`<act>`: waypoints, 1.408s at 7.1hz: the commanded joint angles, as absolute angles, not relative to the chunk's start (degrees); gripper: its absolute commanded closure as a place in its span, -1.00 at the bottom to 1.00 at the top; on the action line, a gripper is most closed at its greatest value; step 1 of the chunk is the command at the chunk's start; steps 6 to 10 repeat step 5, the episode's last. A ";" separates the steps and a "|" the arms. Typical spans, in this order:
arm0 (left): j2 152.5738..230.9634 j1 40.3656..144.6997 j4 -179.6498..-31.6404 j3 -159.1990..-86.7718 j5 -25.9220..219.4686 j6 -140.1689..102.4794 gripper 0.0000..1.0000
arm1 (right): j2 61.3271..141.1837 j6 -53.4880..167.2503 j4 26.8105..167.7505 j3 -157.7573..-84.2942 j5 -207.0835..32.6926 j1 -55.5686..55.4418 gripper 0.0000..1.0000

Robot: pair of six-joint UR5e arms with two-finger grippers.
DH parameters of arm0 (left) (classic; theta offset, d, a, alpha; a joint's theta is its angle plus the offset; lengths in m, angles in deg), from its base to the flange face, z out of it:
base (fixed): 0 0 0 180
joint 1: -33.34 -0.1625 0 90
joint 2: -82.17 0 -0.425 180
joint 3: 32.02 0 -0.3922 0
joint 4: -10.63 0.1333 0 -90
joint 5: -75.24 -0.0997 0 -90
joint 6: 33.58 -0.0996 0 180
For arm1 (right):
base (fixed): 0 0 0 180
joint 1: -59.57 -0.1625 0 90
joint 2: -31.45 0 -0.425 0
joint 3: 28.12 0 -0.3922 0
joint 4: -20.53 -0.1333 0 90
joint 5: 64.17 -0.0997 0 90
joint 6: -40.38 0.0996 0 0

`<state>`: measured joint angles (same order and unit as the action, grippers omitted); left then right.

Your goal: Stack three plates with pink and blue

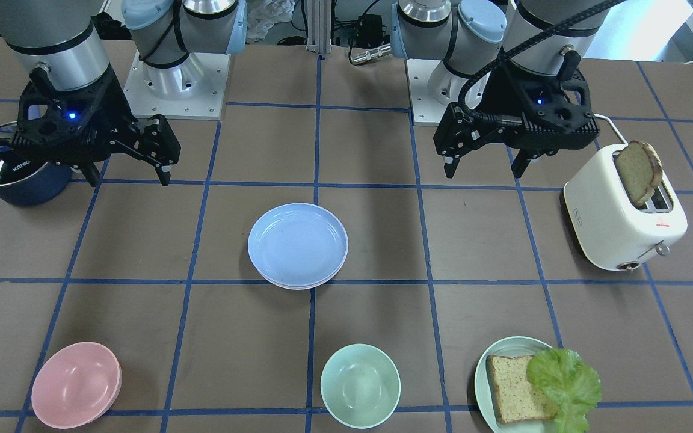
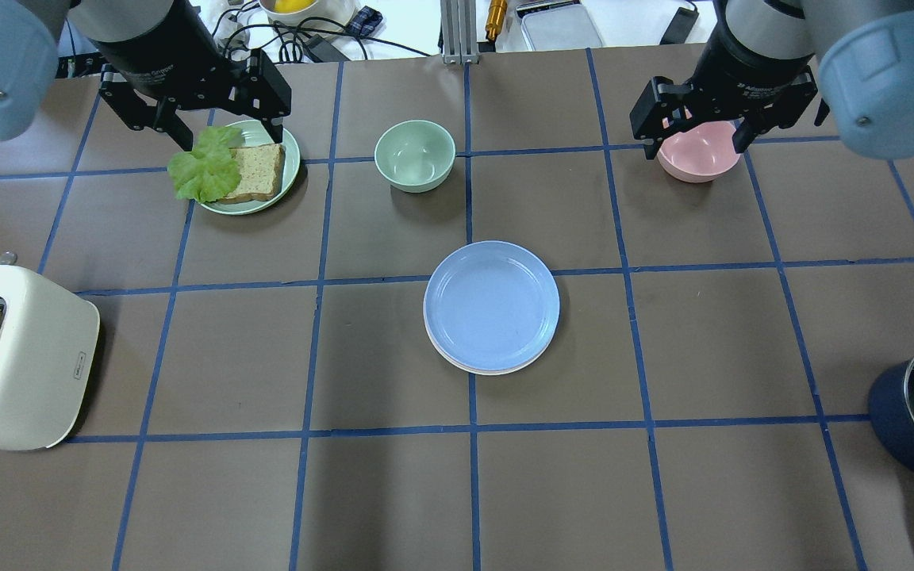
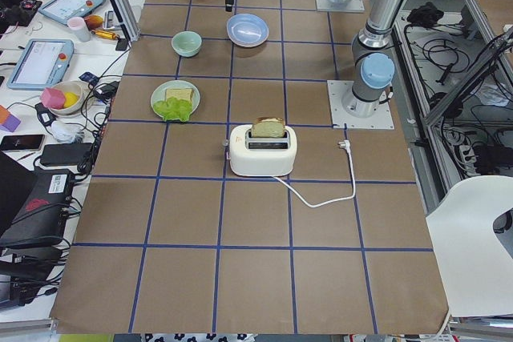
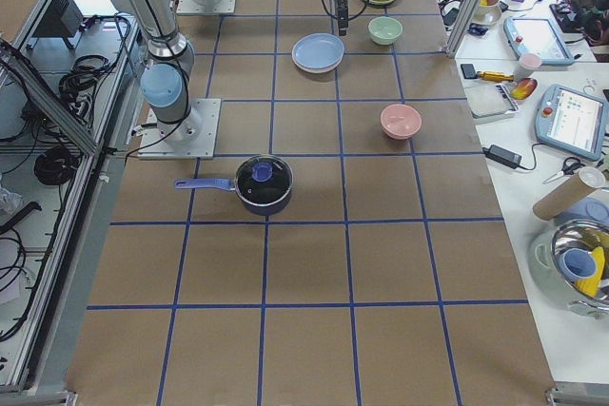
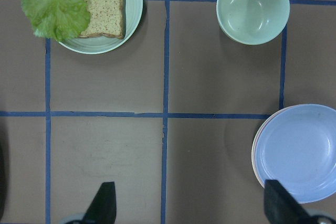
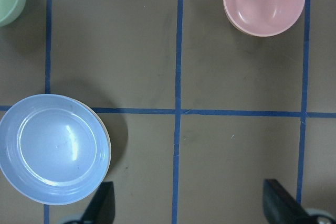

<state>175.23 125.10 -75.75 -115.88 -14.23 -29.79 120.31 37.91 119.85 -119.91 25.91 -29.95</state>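
The light blue plate (image 1: 297, 243) (image 2: 492, 305) lies on top of a stack at the table's middle. A cream-white rim (image 2: 497, 370) shows under it. The pink plate is hidden apart from a thin pale edge (image 1: 296, 284). My left gripper (image 1: 485, 171) (image 2: 228, 136) is open and empty, raised over bare table between the toaster and the stack. My right gripper (image 1: 129, 179) (image 2: 695, 148) is open and empty, raised over bare table between the stack and the pot. The stack also shows in the left wrist view (image 5: 302, 151) and the right wrist view (image 6: 52, 148), off to the side of each gripper.
A pink bowl (image 1: 76, 385), a mint bowl (image 1: 360, 385) and a mint-green plate (image 1: 497, 352) with bread and lettuce stand along the far edge. A white toaster (image 1: 623, 210) with toast is on my left. A dark blue lidded pot (image 1: 15, 174) is on my right.
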 commanded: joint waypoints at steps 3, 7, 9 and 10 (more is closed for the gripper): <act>174.90 125.09 -76.11 -116.04 -14.32 -29.80 -1.00 | 120.92 37.74 119.85 -121.46 27.41 -29.90 -1.00; 174.64 125.01 -77.17 -115.86 -14.50 -29.80 -1.00 | 120.92 37.83 120.20 -121.11 27.23 -29.90 -1.00; 174.64 125.01 -77.17 -115.86 -14.50 -29.80 -1.00 | 120.92 37.83 120.20 -121.11 27.23 -29.90 -1.00; 174.64 125.01 -77.17 -115.86 -14.50 -29.80 -1.00 | 120.92 37.83 120.20 -121.11 27.23 -29.90 -1.00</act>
